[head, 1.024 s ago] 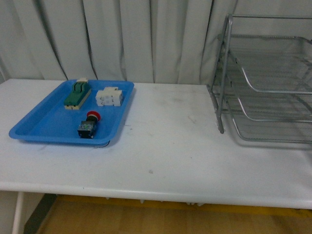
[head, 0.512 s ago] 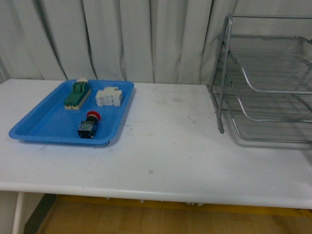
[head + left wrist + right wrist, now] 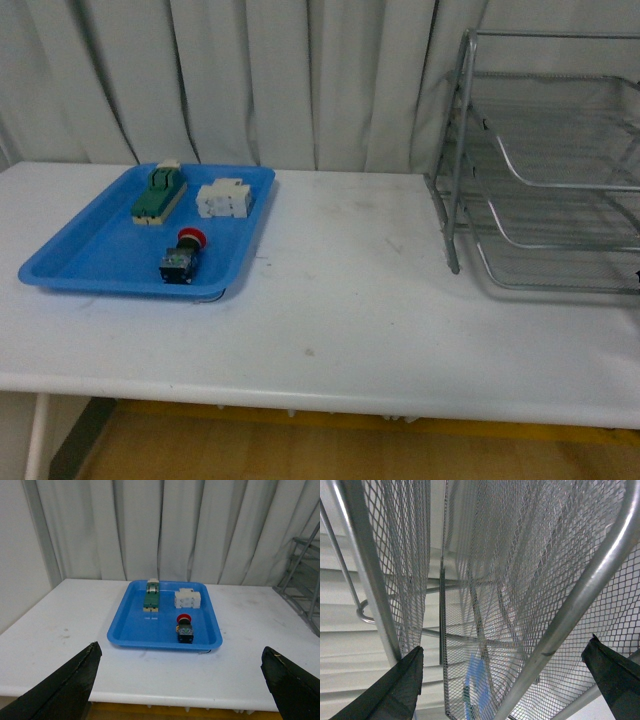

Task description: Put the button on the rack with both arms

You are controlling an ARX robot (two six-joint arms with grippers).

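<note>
**Button lies in the blue tray, red cap toward the curtain**

The white table [image 3: 360, 310] carries the rack [image 3: 540, 180] on its right side and the blue tray [image 3: 105, 245] on its left. The tray holds a green-and-beige block [image 3: 158, 193] and a white block [image 3: 223, 198] at its far end. The button [image 3: 181, 256] lies nearer, on its side, its long axis running near-to-far and its cap pointing at the curtain [image 3: 250, 80]. The left gripper [image 3: 181, 680] faces the tray from well back, jaws spread wide. The right gripper [image 3: 502, 680], jaws also wide, is close against the rack's mesh.
</note>
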